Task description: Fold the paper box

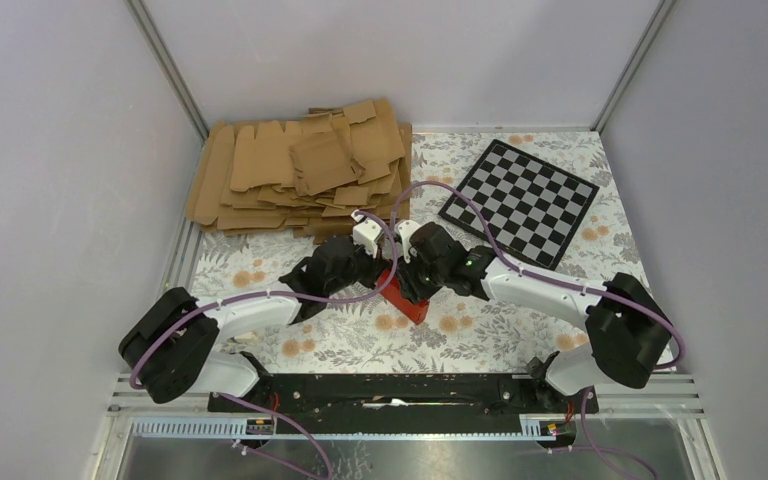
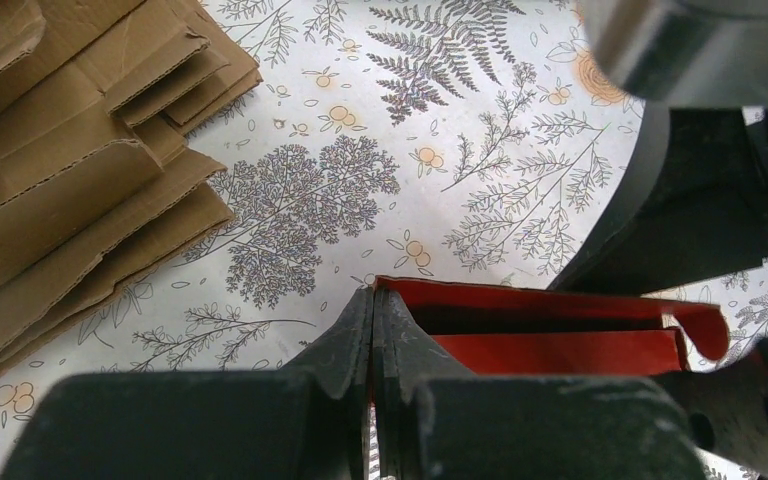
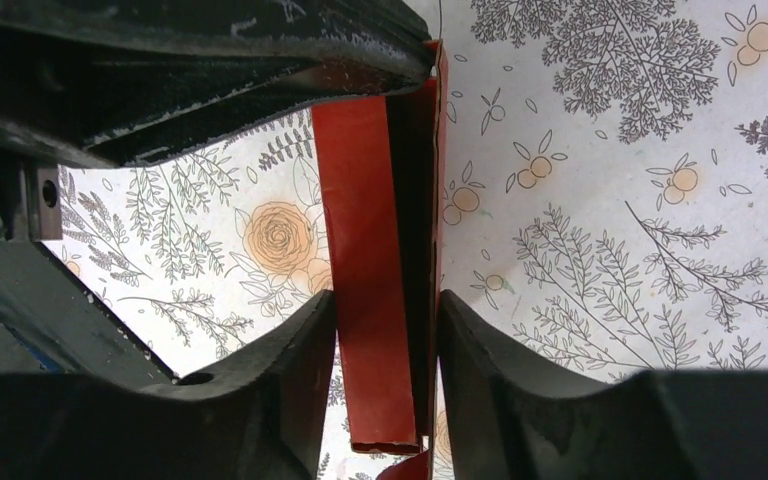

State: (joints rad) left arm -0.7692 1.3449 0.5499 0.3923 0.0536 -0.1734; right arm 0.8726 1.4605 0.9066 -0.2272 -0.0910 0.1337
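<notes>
Two grippers on the box (image 1: 407, 298) at table (image 1: 520, 330) centre: left gripper (image 2: 372, 310) pinched shut on its end edge, right gripper (image 3: 388, 330) half-wide astride it, can't tell if clamping; if loose, thin card could twist or tear at that one pinch.

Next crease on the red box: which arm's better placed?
Probably the right arm: its jaws straddle the bright red paper box; the left arm has jaws pinched shut on its corner, anchoring it.

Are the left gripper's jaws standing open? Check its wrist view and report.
No: the left gripper has its jaws pressed together on an edge of the red paper box.
</notes>
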